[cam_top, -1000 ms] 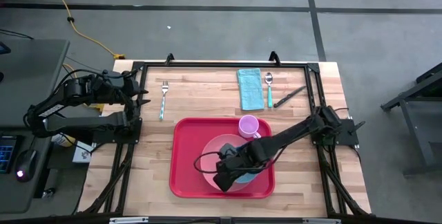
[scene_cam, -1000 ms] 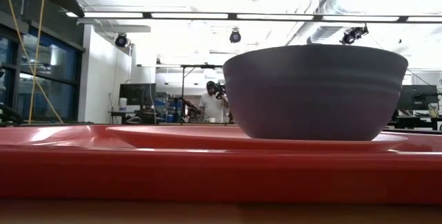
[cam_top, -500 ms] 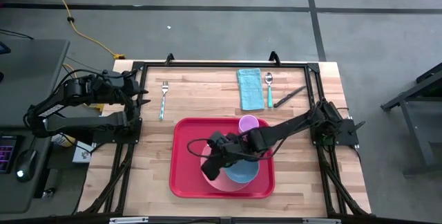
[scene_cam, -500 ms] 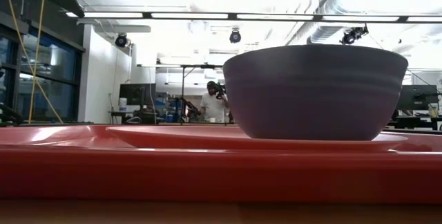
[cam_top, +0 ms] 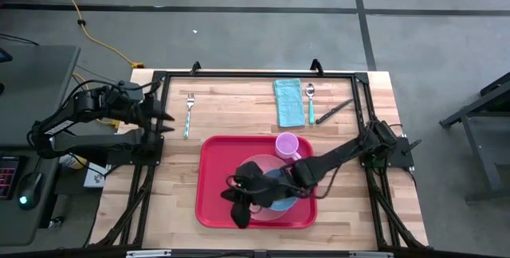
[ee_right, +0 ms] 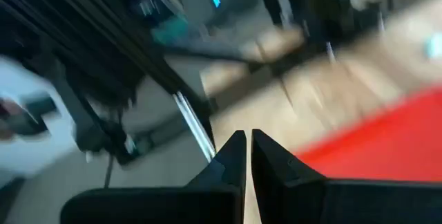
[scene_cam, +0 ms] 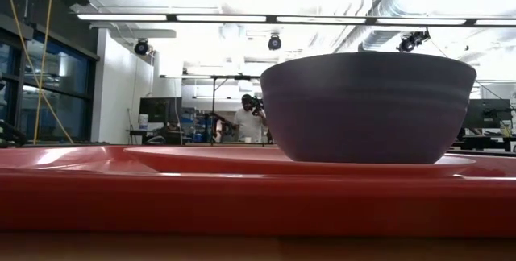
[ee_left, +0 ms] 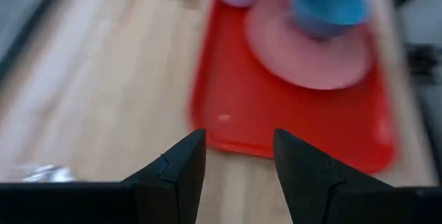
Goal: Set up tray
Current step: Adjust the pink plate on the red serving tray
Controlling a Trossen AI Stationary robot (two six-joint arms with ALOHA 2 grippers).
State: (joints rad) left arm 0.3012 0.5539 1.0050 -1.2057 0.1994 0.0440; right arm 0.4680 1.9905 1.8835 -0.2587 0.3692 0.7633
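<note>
Your right gripper (cam_top: 241, 220) hangs over the tray (cam_top: 213, 180), fingers pressed together, holding nothing. Your left gripper's (cam_top: 165, 115) fingers stand apart, empty, beside the fork (cam_top: 190, 113).

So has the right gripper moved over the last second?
Yes. In the high view the right gripper has swung off the blue bowl toward the red tray's near-left corner, now shut and empty.

Grey floor (cam_top: 239, 35) around wood table (cam_top: 239, 111), dark seam lines crossing it. Yellow cable (cam_top: 76, 7) on floor at far left. Desk (cam_top: 24, 91) at left edge. Low view: bright ceiling strip lights (scene_cam: 242, 18), windows (scene_cam: 40, 76) at left, person (scene_cam: 246, 120) standing far back among equipment.
</note>
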